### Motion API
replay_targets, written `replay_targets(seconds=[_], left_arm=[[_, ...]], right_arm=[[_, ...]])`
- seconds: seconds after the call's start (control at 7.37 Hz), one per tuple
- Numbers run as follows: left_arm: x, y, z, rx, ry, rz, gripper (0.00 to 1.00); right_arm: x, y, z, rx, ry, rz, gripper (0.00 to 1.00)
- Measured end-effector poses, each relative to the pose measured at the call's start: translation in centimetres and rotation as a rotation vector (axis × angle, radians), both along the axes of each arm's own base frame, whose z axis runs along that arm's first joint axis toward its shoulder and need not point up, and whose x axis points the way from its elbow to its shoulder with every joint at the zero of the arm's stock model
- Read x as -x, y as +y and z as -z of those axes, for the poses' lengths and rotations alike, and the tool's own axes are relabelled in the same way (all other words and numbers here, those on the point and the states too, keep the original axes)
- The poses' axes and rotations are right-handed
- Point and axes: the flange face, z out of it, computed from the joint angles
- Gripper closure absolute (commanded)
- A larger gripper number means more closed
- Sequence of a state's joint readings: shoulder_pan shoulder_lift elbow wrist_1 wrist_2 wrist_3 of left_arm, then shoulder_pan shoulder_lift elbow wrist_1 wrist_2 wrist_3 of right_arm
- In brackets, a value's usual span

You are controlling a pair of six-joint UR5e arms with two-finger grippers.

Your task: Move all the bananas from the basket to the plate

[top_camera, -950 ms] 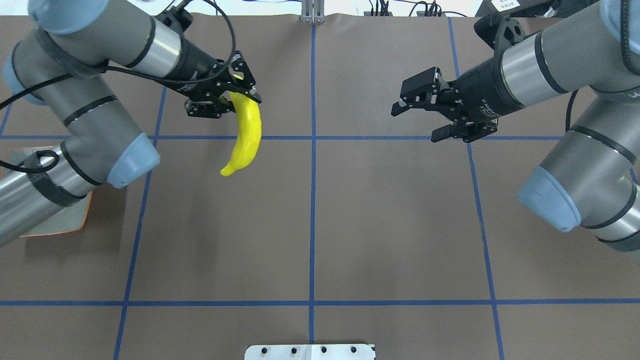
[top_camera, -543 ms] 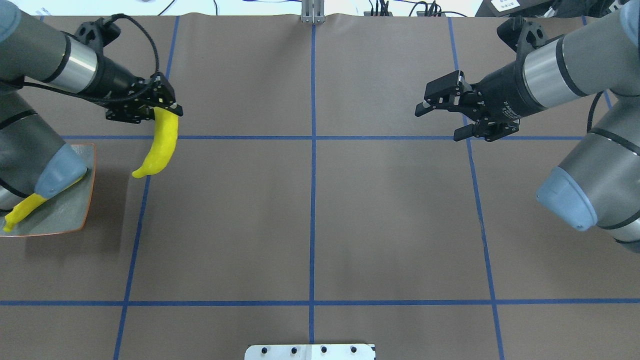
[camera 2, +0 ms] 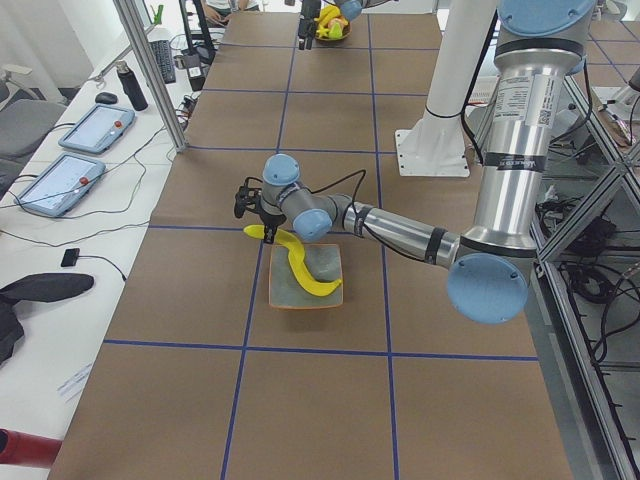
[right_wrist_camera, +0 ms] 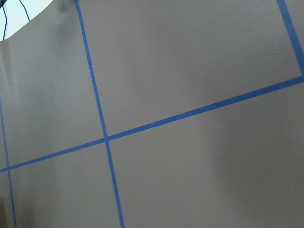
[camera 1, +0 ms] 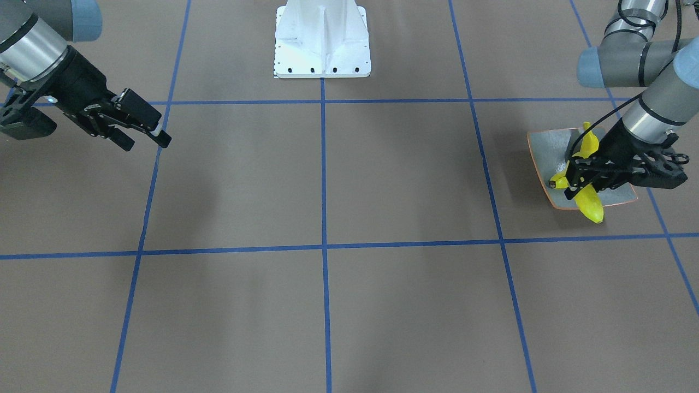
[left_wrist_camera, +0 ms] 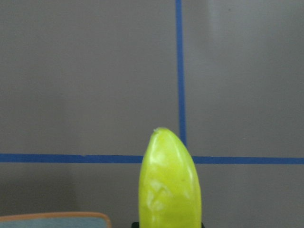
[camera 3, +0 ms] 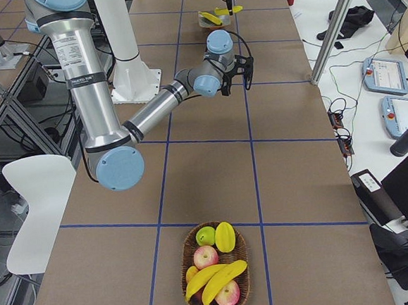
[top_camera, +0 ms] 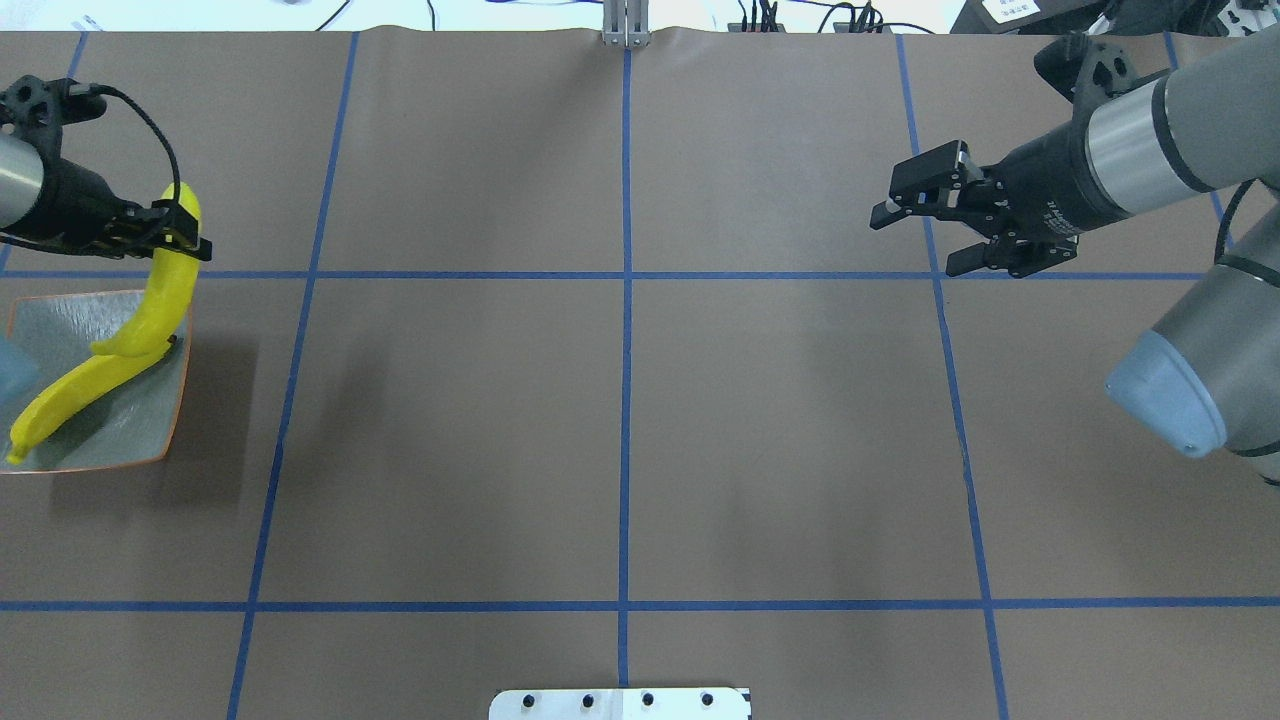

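My left gripper (top_camera: pixel 178 240) is shut on a yellow banana (top_camera: pixel 165 290) near its far end. That banana hangs over the far right edge of the grey-green plate (top_camera: pixel 130 430), its lower tip above a second banana (top_camera: pixel 70 400) that lies across the plate. The front view shows the left gripper (camera 1: pixel 574 180), the held banana (camera 1: pixel 592 208) and the plate (camera 1: pixel 546 147). The left wrist view shows the held banana's tip at its lower middle. My right gripper (top_camera: pixel 915 243) hovers open and empty over the far right of the table. The basket (camera 3: pixel 189 298) holds two bananas (camera 3: pixel 217 278).
The basket also holds apples and a green fruit (camera 3: pixel 205 235); it stands at the table's right end, outside the overhead view. The robot's white base (camera 1: pixel 322 38) stands at the near middle. Blue tape lines cross the brown table.
My left arm has swung left with the banana, from mid-table to over the plate's edge. The right gripper has drifted right, still open.
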State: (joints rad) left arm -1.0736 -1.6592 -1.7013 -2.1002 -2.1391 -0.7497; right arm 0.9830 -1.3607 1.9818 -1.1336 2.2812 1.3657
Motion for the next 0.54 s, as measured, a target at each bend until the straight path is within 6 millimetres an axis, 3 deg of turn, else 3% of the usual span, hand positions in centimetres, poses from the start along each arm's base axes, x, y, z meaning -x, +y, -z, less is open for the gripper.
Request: replay_targets(seconds=[0.27, 0.54], left_arm=[[2.3, 0.9, -3.9, -0.032, -0.131, -0.017, 1.0], [3.0, 1.1, -5.5, -0.042, -0.196, -0.005, 1.0]], right_arm=[[-0.8, -0.1, -1.3, -0.009, 0.021, -0.001, 0.0], [-0.9, 0.0, -1.9, -0.004, 0.028, -0.002, 0.0]])
